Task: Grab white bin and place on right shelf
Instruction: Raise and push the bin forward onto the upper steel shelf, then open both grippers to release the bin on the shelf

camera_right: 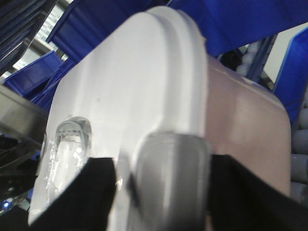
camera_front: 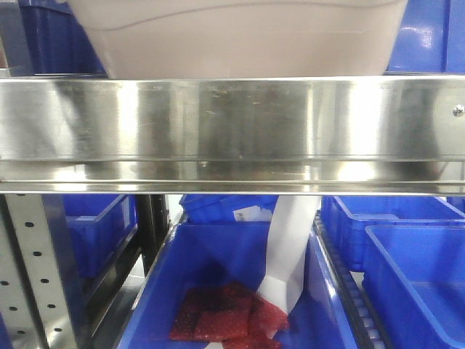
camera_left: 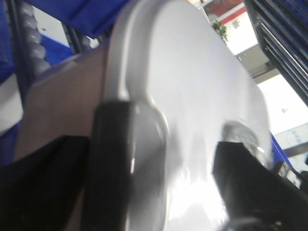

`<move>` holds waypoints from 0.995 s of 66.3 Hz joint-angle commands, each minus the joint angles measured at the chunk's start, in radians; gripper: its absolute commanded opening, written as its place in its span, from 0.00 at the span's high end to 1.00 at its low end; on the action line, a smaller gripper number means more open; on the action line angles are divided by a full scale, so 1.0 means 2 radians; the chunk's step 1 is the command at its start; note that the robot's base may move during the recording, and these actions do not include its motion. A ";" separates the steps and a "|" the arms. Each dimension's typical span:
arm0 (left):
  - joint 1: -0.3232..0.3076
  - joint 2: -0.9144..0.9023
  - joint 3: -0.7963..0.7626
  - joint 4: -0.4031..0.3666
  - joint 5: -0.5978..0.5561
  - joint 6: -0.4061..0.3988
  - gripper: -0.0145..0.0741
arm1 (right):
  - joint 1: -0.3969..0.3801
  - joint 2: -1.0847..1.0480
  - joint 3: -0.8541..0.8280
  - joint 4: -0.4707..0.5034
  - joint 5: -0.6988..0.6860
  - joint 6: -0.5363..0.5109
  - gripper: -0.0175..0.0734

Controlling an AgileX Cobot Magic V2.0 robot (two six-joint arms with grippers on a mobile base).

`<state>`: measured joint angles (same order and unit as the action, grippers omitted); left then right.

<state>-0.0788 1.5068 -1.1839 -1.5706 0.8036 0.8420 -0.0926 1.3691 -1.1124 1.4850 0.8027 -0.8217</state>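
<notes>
Above the shiny stainless steel shelf (camera_front: 232, 131), the off-white translucent plastic bin (camera_front: 247, 36) is being gripped at its lid edges by both tools, left tool (camera_left: 159, 159) and right tool (camera_right: 163, 183).

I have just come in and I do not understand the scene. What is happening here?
A two-armed robot is handling the white bin. Both wrist views show its glossy lid close up, with the left gripper and right gripper at its edges. In the front view the bin appears just above the steel shelf edge; blue bins sit below.

A warehouse or stockroom: steel racking (camera_front: 232, 131) with perforated uprights, stacked with blue plastic bins (camera_front: 414, 269).
</notes>
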 commanded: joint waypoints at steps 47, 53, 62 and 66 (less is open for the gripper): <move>0.021 -0.018 -0.018 -0.032 0.041 0.002 0.27 | 0.006 0.022 0.004 0.028 -0.106 0.009 0.14; 0.021 -0.018 -0.018 -0.032 0.041 0.002 0.27 | 0.006 0.022 0.004 0.028 -0.105 0.009 0.14; 0.021 -0.018 -0.018 -0.032 0.041 0.002 0.27 | 0.005 0.022 0.004 0.028 -0.100 0.009 0.14; 0.021 -0.018 -0.018 -0.032 0.041 0.002 0.27 | 0.000 0.022 0.003 0.032 -0.098 0.009 0.14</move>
<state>-0.0395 1.5106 -1.1856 -1.5666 0.8585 0.8420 -0.0817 1.4437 -1.0804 1.5160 0.5914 -0.7965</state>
